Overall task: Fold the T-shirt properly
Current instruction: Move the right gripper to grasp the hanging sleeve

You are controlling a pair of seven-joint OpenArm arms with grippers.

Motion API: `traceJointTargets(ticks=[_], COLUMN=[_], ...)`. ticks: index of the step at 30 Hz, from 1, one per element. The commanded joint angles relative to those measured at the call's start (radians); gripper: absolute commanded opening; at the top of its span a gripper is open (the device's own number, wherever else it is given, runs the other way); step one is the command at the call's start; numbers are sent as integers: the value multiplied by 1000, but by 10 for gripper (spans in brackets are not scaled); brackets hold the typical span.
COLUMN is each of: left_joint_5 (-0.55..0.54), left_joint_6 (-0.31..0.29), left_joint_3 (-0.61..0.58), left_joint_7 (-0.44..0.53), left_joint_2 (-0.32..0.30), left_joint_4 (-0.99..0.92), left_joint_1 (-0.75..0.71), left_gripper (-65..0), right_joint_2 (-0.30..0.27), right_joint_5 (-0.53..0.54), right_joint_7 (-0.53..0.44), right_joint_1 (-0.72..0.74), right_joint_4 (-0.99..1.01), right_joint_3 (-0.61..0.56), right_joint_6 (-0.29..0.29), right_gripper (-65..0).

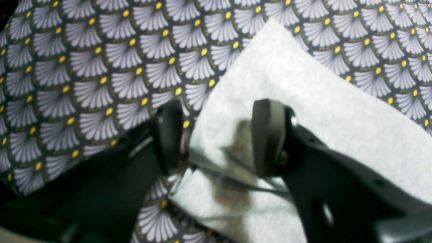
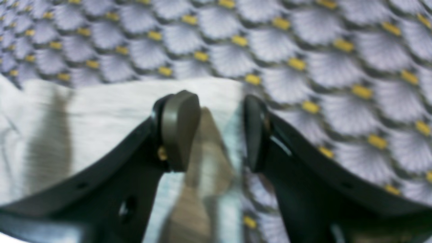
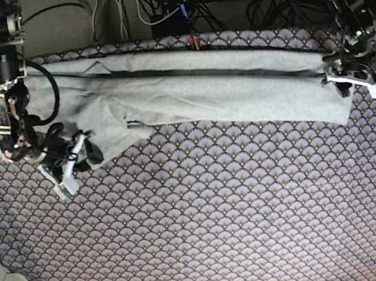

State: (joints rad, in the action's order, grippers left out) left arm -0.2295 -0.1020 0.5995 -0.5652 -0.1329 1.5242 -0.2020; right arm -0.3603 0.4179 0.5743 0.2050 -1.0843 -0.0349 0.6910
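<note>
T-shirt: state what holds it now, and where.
Nothing grips the T-shirt. Left gripper and right gripper stand open, each straddling a shirt edge.

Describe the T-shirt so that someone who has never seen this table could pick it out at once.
A patterned tablecloth of grey fans with yellow dots covers the whole table. Along its far edge, stretched between the two robot arms, lies the T-shirt, folded into a long band. It is the only plain, pale grey cloth there, with no pattern on the side that shows.
</note>
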Motion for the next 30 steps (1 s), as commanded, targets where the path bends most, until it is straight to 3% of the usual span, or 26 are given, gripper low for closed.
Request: traceJointTargets(ticks=[1,7,9,12,13,18,24,30], left_joint_5=[-3,-3,-3,-3,-3,-3,-3,-6], left_joint_6=[-3,-3,-3,-3,-3,-3,-3,-3], left_joint_3=[3,3,3,3,3,3,1,0], left_joint_7=[24,24,24,24,24,26,27,32], left_joint_2=[-15,-14,-14,-14,-14,-17,-21,-21], left_joint_4=[17,17,17,17,17,16,-26,-47], left_joint_1=[8,8,8,8,8,11,12,12], left_gripper=[-323,-323,-323,-323,-323,-323,-323,-323], right_joint_2=[-7,10,8,0,-1,-30,-13,10], right_joint_5=[-11,-12,-12,-12,-12,-6,-12,-12], right_joint_7=[34,33,34,34,36,37,45,191], right_joint_1=[-8,-14,-14,-9,-9,-91,-272,-335], right_joint_4=[-4,-4,-6,-6,-7,-176,-544,-765], right_joint_3=[-4,-7,-4,-3,-3,3,140,244], right_joint_6=[7,7,7,7,7,7,7,7], right_gripper=[-381,-396,-452,-632,-650,-650,-650,-650])
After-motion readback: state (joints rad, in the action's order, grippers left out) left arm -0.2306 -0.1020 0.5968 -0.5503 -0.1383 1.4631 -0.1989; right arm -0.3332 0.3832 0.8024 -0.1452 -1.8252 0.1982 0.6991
